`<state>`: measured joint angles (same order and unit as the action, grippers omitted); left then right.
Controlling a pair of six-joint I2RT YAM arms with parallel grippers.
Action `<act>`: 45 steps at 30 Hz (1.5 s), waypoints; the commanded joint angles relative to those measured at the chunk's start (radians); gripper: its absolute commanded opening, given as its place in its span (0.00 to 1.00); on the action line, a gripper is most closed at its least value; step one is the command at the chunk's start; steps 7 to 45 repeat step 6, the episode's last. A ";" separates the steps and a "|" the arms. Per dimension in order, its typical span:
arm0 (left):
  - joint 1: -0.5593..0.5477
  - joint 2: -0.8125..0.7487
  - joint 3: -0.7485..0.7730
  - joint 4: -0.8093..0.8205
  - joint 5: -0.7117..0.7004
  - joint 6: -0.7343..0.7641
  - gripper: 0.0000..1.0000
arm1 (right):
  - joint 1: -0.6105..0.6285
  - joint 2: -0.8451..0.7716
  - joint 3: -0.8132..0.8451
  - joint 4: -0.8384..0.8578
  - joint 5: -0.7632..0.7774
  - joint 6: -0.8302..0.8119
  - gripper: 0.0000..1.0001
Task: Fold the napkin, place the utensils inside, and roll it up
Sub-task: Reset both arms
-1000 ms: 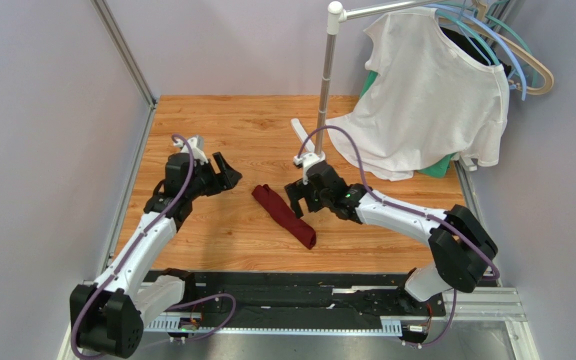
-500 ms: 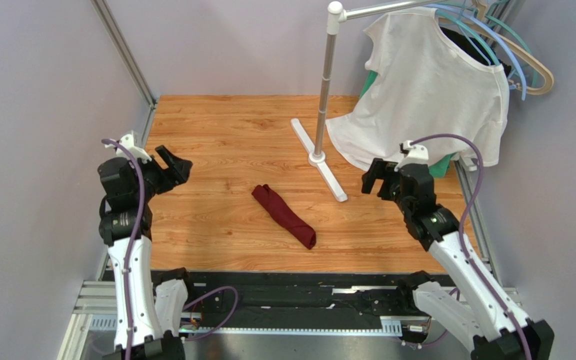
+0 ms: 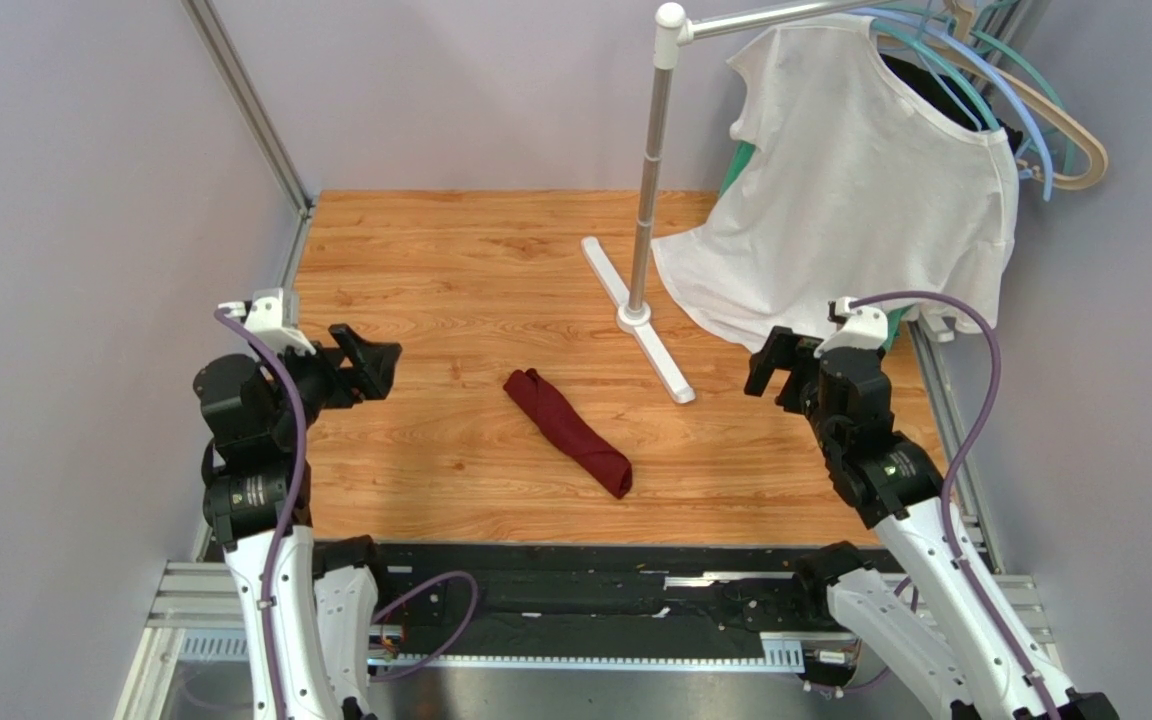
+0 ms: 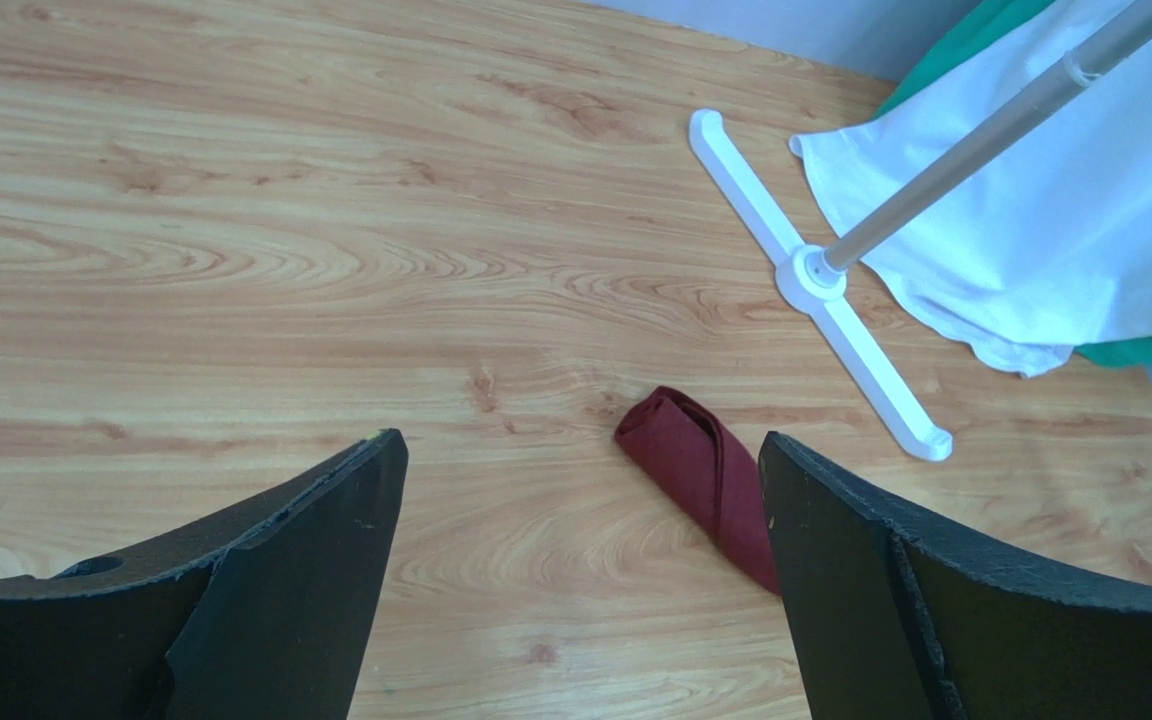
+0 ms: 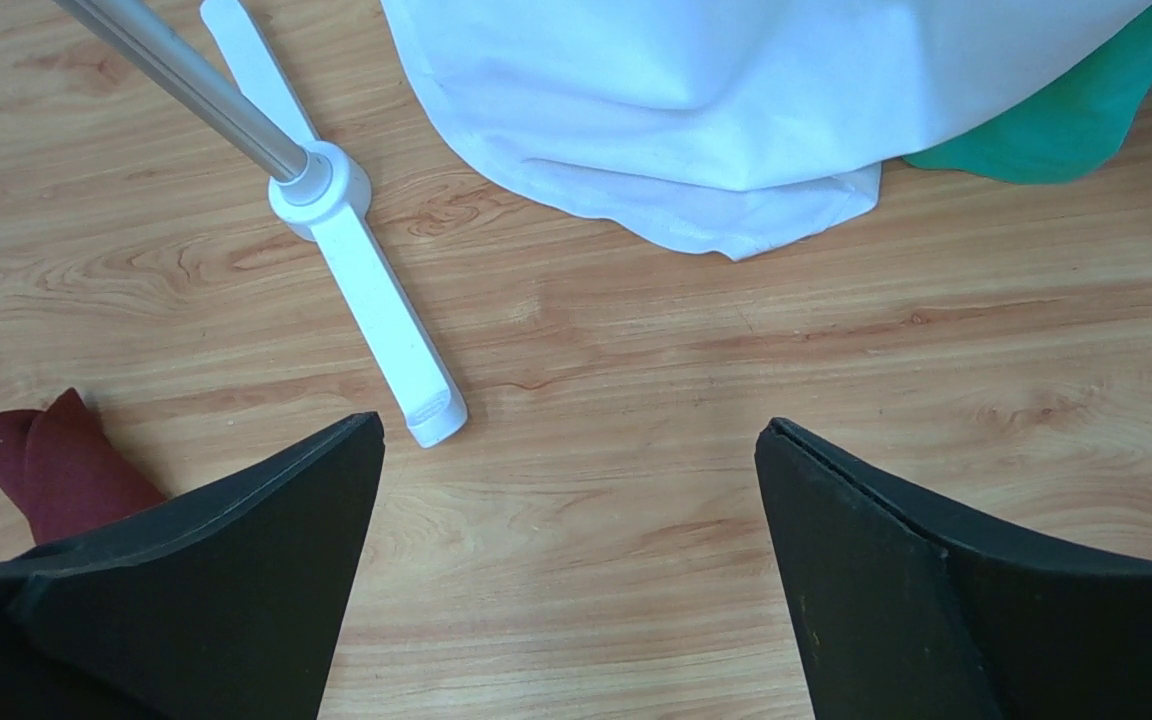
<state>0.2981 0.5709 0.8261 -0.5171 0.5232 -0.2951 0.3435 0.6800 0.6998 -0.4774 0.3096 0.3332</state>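
Overhead first. The napkin (image 3: 569, 432) lies on the wooden table (image 3: 447, 255) as a tight roll, a little to the near-left of the clothes stand's foot (image 3: 654, 342) and not touching it. Its long axis runs on a diagonal: one end points far-left, the other near-right toward the arm bases. No utensils are in sight. Whether any are wrapped inside cannot be told.

The left gripper (image 3: 369, 360) hangs well left of the foot, jaws spread, nothing in them. The right gripper (image 3: 772, 368) hangs right of the foot, by the hem of the white shirt (image 3: 853, 195), equally wide and empty. Judgement: both sit high and off to the sides because the roll looks finished and needs no holding.

Left wrist view. The two dark fingers (image 4: 297, 555) frame bare wood, with a wide gap between them. The napkin (image 4: 702, 480) shows inside that gap, near-left of the foot (image 4: 815, 278), its folded tip toward the far-left and its body slanting to the near-right.

Right wrist view. The fingers (image 5: 898, 570) are again far apart with only table between them. Just one rounded end of the napkin (image 5: 64, 465) peeks out left of the foot (image 5: 387, 338); the rest is hidden behind the left finger, so its axis cannot be read here.
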 commanded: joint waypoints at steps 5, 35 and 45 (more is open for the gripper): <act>0.009 -0.014 0.001 0.012 0.008 0.033 0.96 | -0.003 0.000 0.000 0.006 0.036 0.001 1.00; 0.009 -0.016 0.002 0.012 0.001 0.031 0.96 | -0.003 -0.002 0.000 0.006 0.036 0.000 1.00; 0.009 -0.016 0.002 0.012 0.001 0.031 0.96 | -0.003 -0.002 0.000 0.006 0.036 0.000 1.00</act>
